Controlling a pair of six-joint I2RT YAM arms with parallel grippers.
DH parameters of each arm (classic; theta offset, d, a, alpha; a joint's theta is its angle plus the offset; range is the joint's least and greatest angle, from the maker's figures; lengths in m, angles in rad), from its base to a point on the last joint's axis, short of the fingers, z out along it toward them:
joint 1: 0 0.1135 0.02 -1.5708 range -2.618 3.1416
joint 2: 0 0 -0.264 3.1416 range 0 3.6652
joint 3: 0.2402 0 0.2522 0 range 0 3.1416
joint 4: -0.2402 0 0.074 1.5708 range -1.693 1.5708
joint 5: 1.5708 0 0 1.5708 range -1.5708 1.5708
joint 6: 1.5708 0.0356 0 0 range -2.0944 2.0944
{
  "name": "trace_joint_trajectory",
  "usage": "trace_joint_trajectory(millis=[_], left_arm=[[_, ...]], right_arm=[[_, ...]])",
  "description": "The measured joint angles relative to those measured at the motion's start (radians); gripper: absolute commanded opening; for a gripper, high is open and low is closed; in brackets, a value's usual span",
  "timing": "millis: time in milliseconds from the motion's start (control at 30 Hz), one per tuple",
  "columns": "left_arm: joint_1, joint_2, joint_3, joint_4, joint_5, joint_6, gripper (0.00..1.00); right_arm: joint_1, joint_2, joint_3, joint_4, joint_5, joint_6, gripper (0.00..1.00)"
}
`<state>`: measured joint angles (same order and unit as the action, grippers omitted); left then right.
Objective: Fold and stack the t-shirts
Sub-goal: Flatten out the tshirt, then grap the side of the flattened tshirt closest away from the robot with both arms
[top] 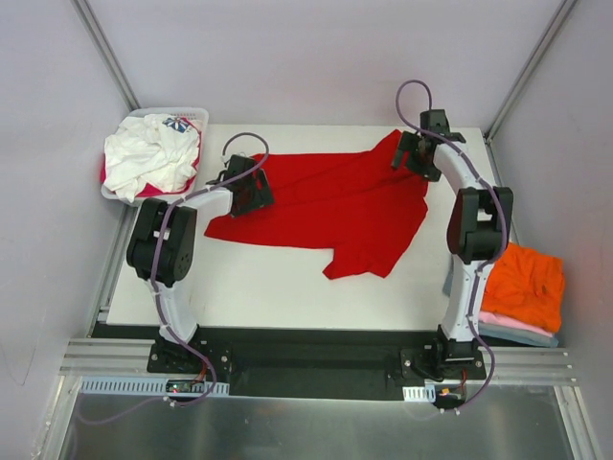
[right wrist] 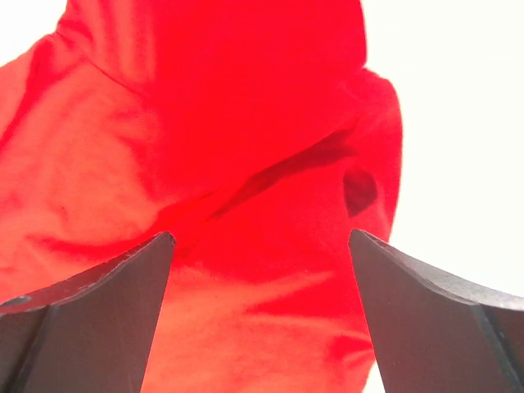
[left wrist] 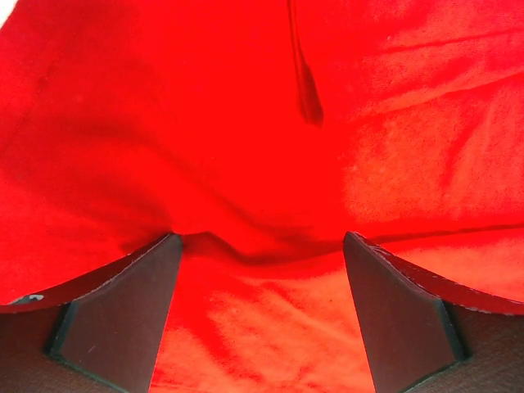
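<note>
Table (top: 268, 287) is carrying the red t-shirt (top: 335, 206), lying rumpled across the far middle, prob. waiting to be flattened before folding. Orange t-shirt (top: 525, 283) is topping the folded stack at near right. Basket (top: 192, 115), far left, is holding a white t-shirt (top: 148, 158). Left gripper (top: 251, 187) and right gripper (top: 414, 153) are hovering w/ jaws wide over the red t-shirt's left edge and far right corner, gripping nothing.

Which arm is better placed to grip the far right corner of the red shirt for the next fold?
Right, probably. The right fingers hover open over that corner of the red t-shirt; the left fingers are over its opposite end.
</note>
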<state>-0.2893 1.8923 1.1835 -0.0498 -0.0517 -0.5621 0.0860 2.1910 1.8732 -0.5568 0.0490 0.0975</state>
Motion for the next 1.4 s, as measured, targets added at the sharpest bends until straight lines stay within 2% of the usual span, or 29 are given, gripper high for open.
trace_joint_trajectory(millis=[133, 367, 467, 700, 933, 1167, 1400], left_arm=[[0.0, -0.036, -0.032, -0.017, -0.006, -0.001, 0.83], [-0.014, -0.297, -0.346, -0.037, -0.111, -0.055, 0.85], [-0.026, -0.414, -0.472, -0.014, -0.171, -0.087, 0.86], [-0.032, -0.661, -0.654, -0.032, -0.254, -0.111, 0.89], [-0.032, -0.858, -0.688, -0.09, -0.337, -0.112, 0.92], [0.005, -0.855, -0.699, -0.222, -0.388, -0.174, 0.84], [0.023, -0.777, -0.696, -0.256, -0.397, -0.202, 0.75]], right_arm=[[0.015, -0.149, -0.132, -0.001, 0.035, -0.024, 0.95], [0.165, -0.679, -0.632, 0.019, 0.077, 0.032, 0.95], [0.247, -0.794, -0.785, 0.029, 0.084, 0.061, 0.95], [0.407, -0.808, -0.97, 0.049, 0.108, 0.124, 0.95], [0.42, -0.818, -1.107, 0.097, 0.132, 0.171, 0.95], [0.42, -0.827, -1.124, 0.13, 0.142, 0.19, 0.95], [0.408, -0.83, -1.151, 0.169, 0.122, 0.199, 0.88]])
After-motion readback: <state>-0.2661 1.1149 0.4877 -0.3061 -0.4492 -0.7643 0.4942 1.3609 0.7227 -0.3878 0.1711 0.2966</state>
